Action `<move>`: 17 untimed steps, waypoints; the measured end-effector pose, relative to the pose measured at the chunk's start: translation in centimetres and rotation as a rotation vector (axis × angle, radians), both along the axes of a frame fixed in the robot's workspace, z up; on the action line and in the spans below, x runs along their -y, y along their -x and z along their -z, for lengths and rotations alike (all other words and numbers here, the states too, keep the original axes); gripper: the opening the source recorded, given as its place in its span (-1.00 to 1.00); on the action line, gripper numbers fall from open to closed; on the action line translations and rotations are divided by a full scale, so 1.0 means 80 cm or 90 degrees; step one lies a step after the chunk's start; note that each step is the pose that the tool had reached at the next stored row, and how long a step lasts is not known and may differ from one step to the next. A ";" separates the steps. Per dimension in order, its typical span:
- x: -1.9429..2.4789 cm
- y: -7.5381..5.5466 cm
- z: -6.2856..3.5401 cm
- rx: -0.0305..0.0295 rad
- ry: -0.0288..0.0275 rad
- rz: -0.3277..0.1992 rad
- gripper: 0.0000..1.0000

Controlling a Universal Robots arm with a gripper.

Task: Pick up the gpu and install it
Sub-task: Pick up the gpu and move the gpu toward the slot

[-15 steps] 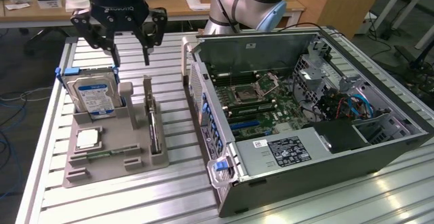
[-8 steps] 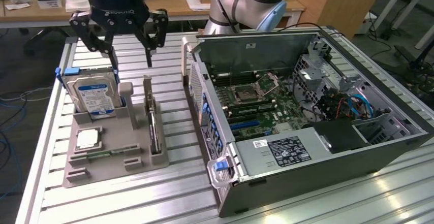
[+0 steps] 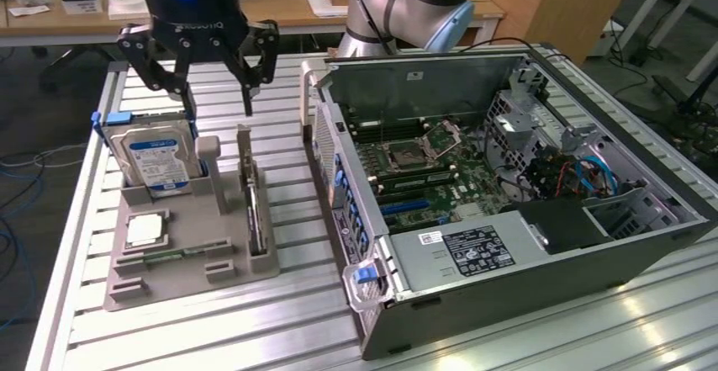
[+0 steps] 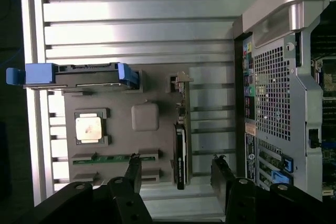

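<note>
With the gripper (image 3: 217,95) spread wide above the grey parts holder (image 3: 188,219), the gpu (image 3: 256,213) stands on edge in a slot along that holder's long side, so a good approach keeps the fingers astride its thin faces, centred lengthwise

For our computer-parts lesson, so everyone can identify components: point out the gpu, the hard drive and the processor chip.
gpu (image 3: 257,207), exterior view, top edge of the card.
hard drive (image 3: 157,159), exterior view, blue-white label.
processor chip (image 4: 88,128), wrist view, middle of its silver lid.
</note>
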State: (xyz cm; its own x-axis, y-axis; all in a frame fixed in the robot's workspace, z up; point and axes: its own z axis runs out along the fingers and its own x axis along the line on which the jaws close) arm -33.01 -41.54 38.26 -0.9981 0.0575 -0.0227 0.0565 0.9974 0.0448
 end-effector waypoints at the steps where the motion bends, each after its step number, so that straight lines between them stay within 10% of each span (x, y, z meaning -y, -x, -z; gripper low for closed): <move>1: 0.0004 0.000 0.000 -0.0001 0.0001 0.000 0.29; 17: 0.0015 0.000 0.011 0.0028 -0.0053 0.000 0.29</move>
State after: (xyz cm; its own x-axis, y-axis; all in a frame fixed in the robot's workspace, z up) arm -32.99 -41.66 37.40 -0.9980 0.0575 -0.0266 0.0561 0.9970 0.0534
